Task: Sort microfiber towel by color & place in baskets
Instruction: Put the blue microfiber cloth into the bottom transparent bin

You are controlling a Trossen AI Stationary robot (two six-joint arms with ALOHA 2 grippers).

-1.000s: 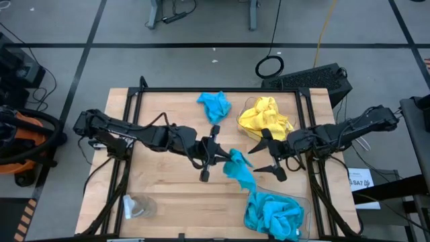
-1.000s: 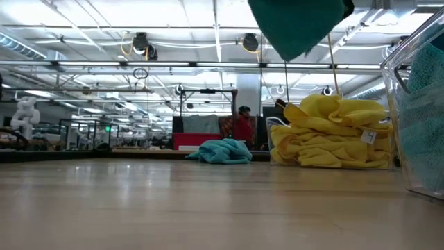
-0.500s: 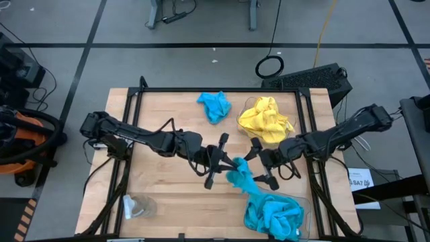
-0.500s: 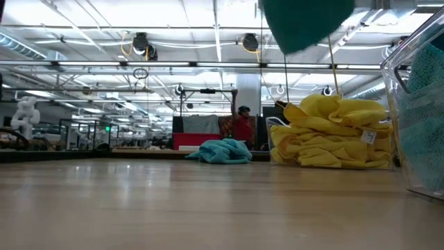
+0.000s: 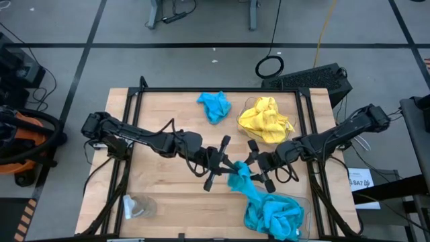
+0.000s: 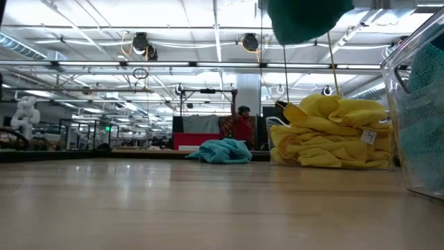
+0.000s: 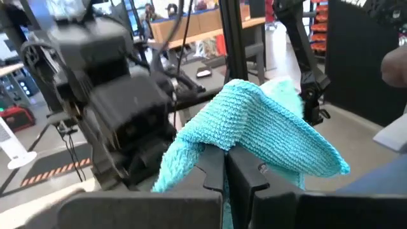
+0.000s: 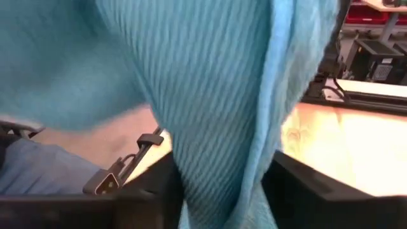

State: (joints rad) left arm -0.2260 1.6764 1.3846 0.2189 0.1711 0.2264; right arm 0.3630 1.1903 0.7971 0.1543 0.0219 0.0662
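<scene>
My left gripper (image 5: 227,168) is shut on a turquoise towel (image 5: 240,179) over the table's middle; the low view shows this towel (image 6: 305,17) high above the tabletop. My right gripper (image 5: 256,172) is open, one finger on either side of the same towel (image 8: 216,95). A second turquoise towel (image 5: 215,105) lies crumpled near the far edge. The near right basket (image 5: 306,202) holds turquoise towels (image 5: 272,214). The far right basket (image 5: 254,144) holds yellow towels (image 5: 265,119). My left gripper pinches a raised fold of the turquoise towel (image 7: 245,137) between its two fingers (image 7: 213,168). The cloth drapes to both sides of the fingers and is lifted clear of the table. My right gripper's open fingers flank the hanging cloth; whether they touch it, I cannot tell.
A small clear round object (image 5: 138,206) sits at the near left corner. A black frame (image 5: 201,89) rims the wooden table. Bare wood lies left of the arms and along the near edge's middle.
My left gripper has carried the turquoise towel a little toward the near right basket. My right gripper has moved left and nearer, up to the towel, so that the cloth now hangs between its fingers.
</scene>
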